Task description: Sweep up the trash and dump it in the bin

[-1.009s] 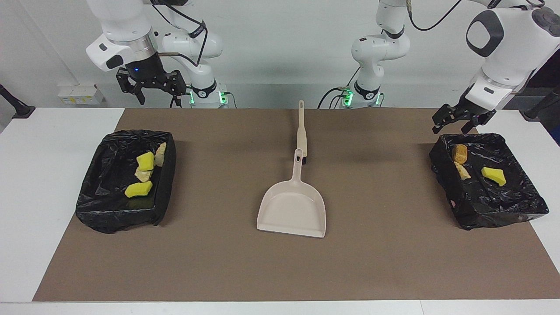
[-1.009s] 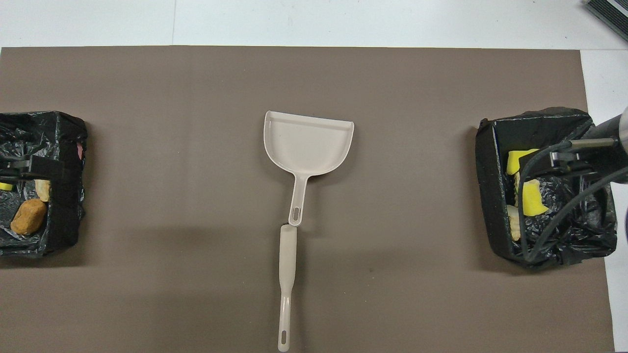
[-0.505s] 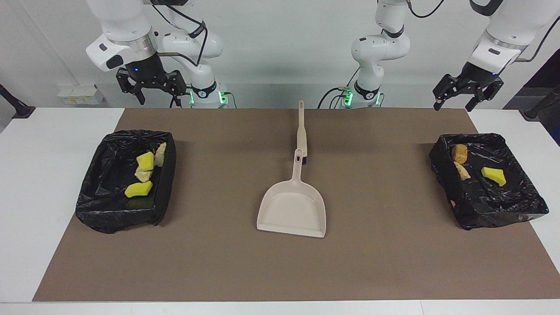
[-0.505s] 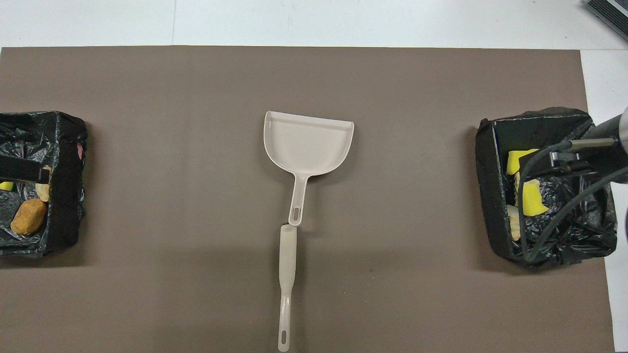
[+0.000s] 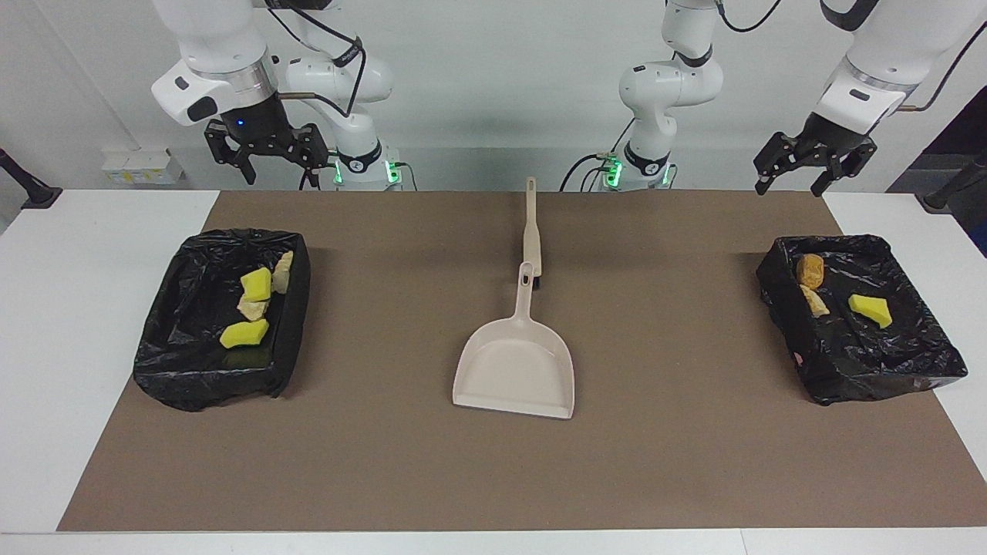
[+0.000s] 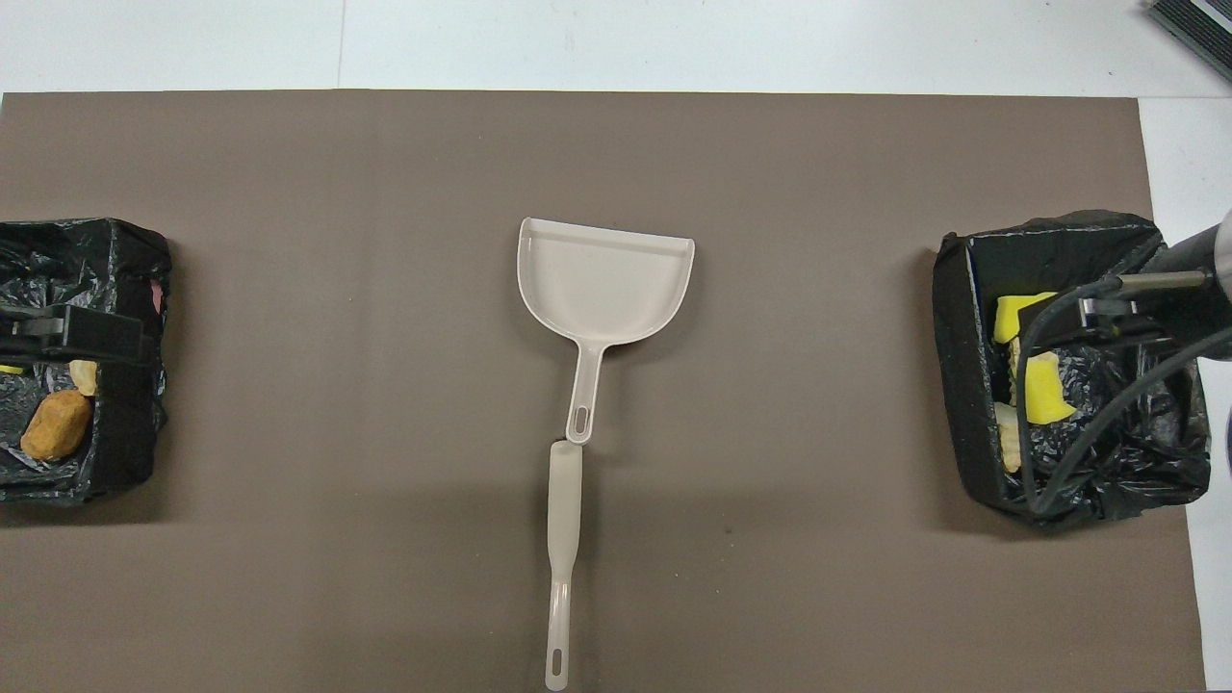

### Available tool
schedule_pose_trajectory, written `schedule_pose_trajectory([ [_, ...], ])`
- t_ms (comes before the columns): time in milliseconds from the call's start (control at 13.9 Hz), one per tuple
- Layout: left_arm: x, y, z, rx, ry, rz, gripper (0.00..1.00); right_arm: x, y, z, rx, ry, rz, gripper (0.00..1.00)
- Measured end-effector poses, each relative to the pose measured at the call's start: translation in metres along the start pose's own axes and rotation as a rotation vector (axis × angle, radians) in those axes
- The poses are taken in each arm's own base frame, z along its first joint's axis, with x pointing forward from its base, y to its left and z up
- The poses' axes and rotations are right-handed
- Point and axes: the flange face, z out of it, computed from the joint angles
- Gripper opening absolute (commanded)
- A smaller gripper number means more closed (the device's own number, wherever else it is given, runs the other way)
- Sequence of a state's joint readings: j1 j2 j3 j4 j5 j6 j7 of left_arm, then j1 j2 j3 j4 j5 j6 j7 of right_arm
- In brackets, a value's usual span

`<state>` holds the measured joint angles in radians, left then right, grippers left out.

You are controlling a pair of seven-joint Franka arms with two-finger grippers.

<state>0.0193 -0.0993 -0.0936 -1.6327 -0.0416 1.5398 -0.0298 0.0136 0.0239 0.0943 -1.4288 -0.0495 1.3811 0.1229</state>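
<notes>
Both grippers hang up in the air near our bases, fingers spread apart and holding nothing: our left gripper is raised over the table edge by the bin at its end, and our right gripper is raised by the other one. We read this as a pulled-back pose that leaves the work area free. All the trash we can see already lies inside the two black-lined bins: yellow sponge bits and pale chunks in the bin at the right arm's end, and an orange-brown lump, a tan piece and a yellow sponge bit in the bin at the left arm's end. The dustpan sits flat and empty on the brown mat, midway between the bins, mouth turned away from us. The brush lies in line with its handle, nearer to us, its tip just touching the handle's end, so either arm could take it. We see no scraps on the mat, so we judge the job finished.
</notes>
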Motion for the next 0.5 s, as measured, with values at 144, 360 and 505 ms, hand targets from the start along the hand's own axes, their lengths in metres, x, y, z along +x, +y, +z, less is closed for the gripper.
schedule_pose_trajectory([
  [144,0.0001,-0.0022,0.0,0.0,0.0,-0.004,1.0,0.0,0.0,0.0,0.0,0.0,0.0,1.0],
  [360,0.0001,-0.0029,-0.0001,0.0,0.0,-0.006,1.0,0.0,0.0,0.0,0.0,0.0,0.0,1.0],
  [505,0.0001,-0.0027,0.0,0.001,0.0,-0.01,1.0,0.0,0.0,0.0,0.0,0.0,0.0,1.0],
])
